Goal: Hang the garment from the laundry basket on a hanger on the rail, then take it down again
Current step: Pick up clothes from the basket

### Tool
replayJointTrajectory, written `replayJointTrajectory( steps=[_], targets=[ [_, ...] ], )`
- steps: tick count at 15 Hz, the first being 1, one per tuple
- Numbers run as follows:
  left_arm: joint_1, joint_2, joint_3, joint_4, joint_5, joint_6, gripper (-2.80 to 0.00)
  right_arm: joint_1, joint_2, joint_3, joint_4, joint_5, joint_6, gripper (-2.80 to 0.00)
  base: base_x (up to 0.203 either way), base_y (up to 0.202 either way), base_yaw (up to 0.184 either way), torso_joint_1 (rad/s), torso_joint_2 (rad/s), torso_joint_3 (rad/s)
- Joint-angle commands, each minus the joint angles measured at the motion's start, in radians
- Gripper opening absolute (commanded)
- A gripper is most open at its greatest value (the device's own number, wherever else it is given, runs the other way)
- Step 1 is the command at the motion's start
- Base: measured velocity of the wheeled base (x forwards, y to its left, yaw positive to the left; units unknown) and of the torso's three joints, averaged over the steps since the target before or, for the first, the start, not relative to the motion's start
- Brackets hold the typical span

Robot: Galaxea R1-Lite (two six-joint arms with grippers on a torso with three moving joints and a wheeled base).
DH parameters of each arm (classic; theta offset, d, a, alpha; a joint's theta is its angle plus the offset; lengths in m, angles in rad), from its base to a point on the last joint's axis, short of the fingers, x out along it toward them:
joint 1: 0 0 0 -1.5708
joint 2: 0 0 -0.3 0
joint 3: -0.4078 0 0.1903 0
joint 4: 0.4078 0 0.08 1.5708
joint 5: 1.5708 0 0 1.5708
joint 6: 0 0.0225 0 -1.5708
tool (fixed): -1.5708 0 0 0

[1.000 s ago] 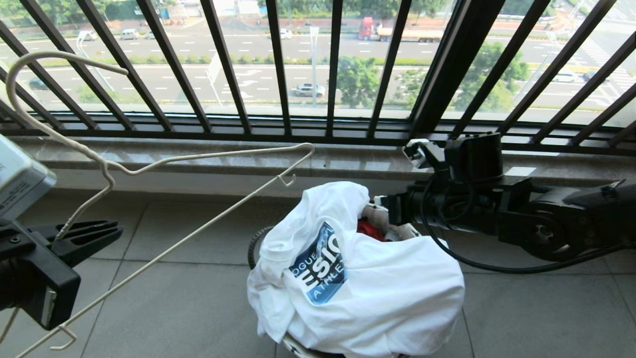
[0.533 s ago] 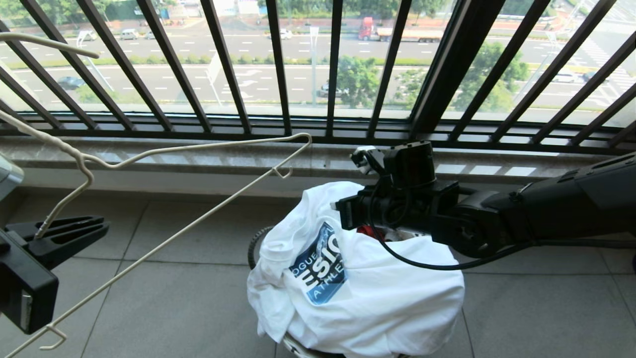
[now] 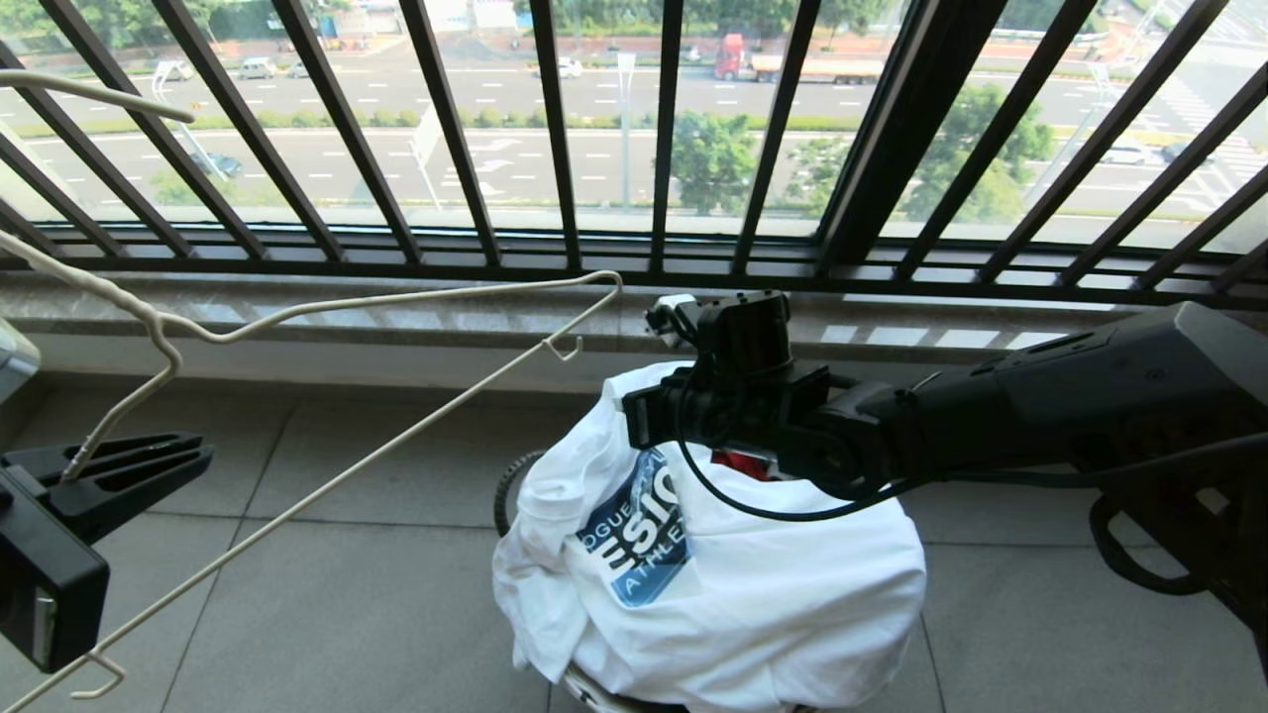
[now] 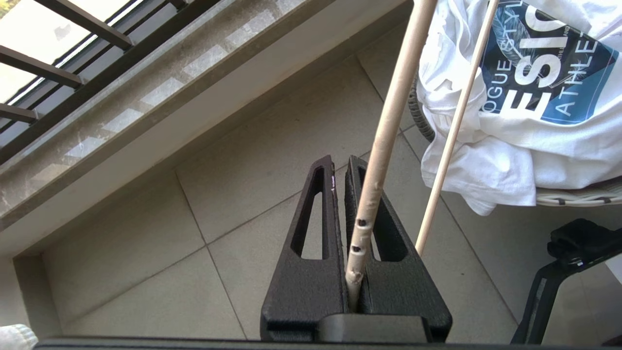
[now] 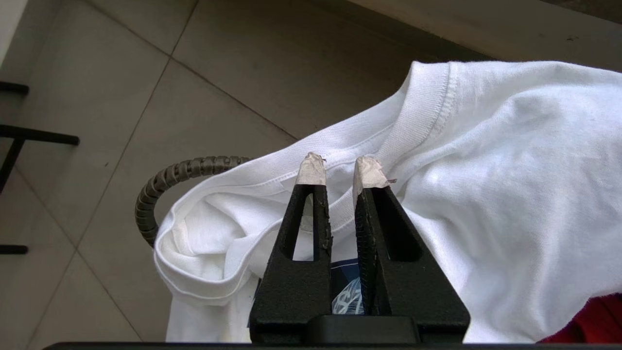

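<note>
Left gripper (image 4: pixel 340 167) jaws clamped on hanger (image 4: pixel 388 131) wire; garment (image 4: pixel 525 107) beyond.

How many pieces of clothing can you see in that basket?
2: a white T-shirt draped over the top, and a red garment peeking out beneath it near the right gripper. More may be hidden underneath.

White T-shirt (image 3: pixel 753 594) (blue logo, white letters), cream hanger (image 3: pixel 396 302), red garment (image 3: pixel 738 461)

The garment (image 3: pixel 753 584) lies heaped on the laundry basket (image 3: pixel 510 490), the hanger (image 3: pixel 327 317) to its left, railing (image 3: pixel 555 129) behind
</note>
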Motion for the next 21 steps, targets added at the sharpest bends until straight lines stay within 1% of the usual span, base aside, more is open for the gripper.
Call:
replayJointTrajectory(
  steps=[1,6,10,11,13,14,16,19,21],
  targets=[
    [0.000,0.003,0.001,0.001,0.002,0.002,-2.80,0.017,0.066,-0.064,-0.002,-0.018,-0.012,0.00,0.000,0.000,0.000,0.000,0.00,0.000],
    [0.000,-0.004,0.001,0.001,0.002,0.003,-2.80,0.022,0.176,-0.184,-0.006,-0.179,-0.184,0.00,0.000,0.000,0.000,0.000,0.00,0.000],
    [0.000,-0.020,0.001,0.001,0.002,0.005,-2.80,0.022,0.213,-0.219,-0.010,-0.247,-0.328,0.00,0.000,0.000,0.000,0.000,0.00,0.000],
    [0.000,-0.020,0.001,0.001,0.002,0.005,-2.80,0.022,0.221,-0.224,-0.028,-0.262,-0.360,0.00,0.000,0.000,0.000,0.000,0.00,0.000],
    [0.000,-0.022,0.001,0.001,0.002,0.005,-2.80,0.021,0.233,-0.225,-0.071,-0.282,-0.398,0.00,0.000,0.000,0.000,0.000,0.00,0.000],
    [0.000,-0.022,0.001,0.001,0.002,0.005,-2.80,0.022,0.234,-0.225,-0.072,-0.298,-0.414,0.00,0.000,0.000,0.000,0.000,0.00,0.000],
    [0.000,-0.022,0.001,0.001,0.002,0.005,-2.80,0.022,0.246,-0.236,-0.072,-0.340,-0.463,0.00,0.000,0.000,0.000,0.000,0.00,0.000],
    [0.000,-0.030,0.001,0.001,0.002,0.005,-2.80,0.025,0.289,-0.310,-0.071,-0.425,-0.541,0.00,0.000,0.000,0.000,0.000,0.00,0.000],
    [0.000,-0.032,0.001,0.001,0.002,0.005,-2.80,0.025,0.293,-0.327,-0.068,-0.435,-0.558,0.00,0.000,0.000,0.000,0.000,0.00,0.000]
  ],
)
